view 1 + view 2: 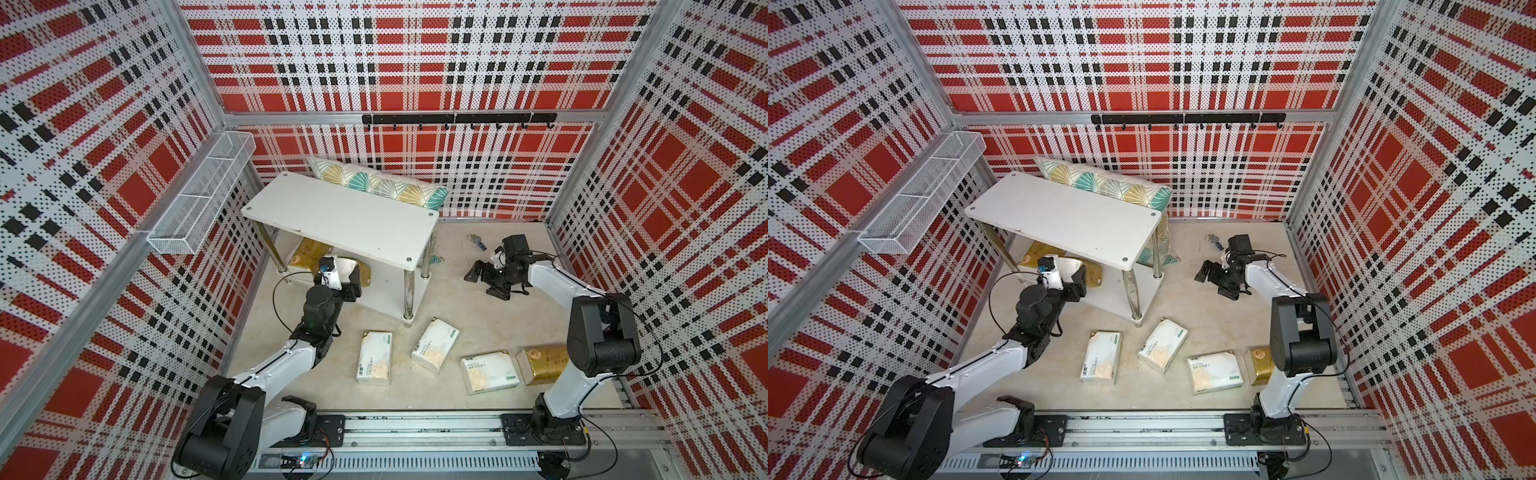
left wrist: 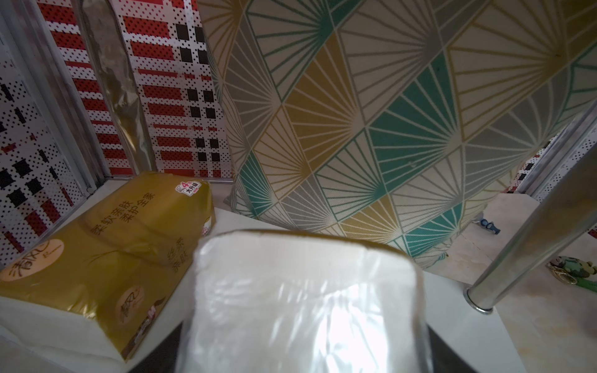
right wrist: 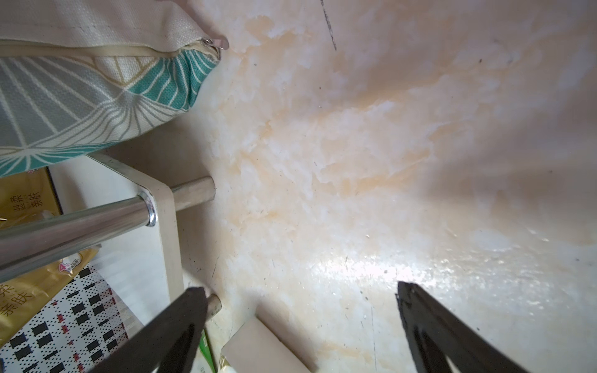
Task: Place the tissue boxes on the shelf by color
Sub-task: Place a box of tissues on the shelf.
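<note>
The left claw grips a gold tissue pack over the shelf's lower tier beside a second gold pack, seemingly placing it, release due next; the right claw hangs open.

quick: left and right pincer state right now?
Left pincer: shut on a gold tissue pack, at the lower tier of the shelf.
Right pincer: open, holding nothing.

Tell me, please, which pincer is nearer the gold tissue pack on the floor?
Right. The right pincer hangs open over floor beyond the gold pack; the left pincer, farther off, grips another gold pack under the shelf top.
</note>
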You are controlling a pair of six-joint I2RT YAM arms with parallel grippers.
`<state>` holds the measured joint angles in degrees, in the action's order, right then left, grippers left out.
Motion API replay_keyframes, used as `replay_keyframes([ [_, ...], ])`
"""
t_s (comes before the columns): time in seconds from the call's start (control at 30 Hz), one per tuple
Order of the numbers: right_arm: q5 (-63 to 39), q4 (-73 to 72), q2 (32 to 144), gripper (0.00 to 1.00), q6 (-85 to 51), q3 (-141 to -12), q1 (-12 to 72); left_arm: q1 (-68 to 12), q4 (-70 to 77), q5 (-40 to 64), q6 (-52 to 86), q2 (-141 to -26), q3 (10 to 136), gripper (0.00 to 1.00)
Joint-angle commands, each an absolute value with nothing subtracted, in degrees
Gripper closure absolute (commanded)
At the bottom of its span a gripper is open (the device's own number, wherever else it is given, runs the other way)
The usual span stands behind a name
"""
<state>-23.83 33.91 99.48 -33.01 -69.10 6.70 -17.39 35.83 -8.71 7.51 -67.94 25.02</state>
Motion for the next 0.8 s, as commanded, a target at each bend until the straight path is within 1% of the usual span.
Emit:
replay_keyframes([
  [0.0, -24.39, 33.54, 100.62, 0.00, -32.94, -70.15, 7.54, -18.18, 25.45, -10.92, 8.87, -68.02, 26.72, 0.23],
  [0.2, -24.66, 33.21, 101.41, 0.00, -33.22, -71.31, 8.49, -21.16, 16.72, -15.36, 8.34, -67.37, 29.09, 0.21],
  [0.6, -25.00, 33.24, 101.62, 0.00, -32.41, -71.65, 8.88, -24.18, 10.84, -19.70, 11.23, -66.09, 28.30, 0.18],
  [0.77, -25.59, 32.60, 102.04, 0.00, -32.76, -71.78, 8.88, -25.03, 10.48, -20.82, 12.88, -66.68, 27.25, 0.18],
])
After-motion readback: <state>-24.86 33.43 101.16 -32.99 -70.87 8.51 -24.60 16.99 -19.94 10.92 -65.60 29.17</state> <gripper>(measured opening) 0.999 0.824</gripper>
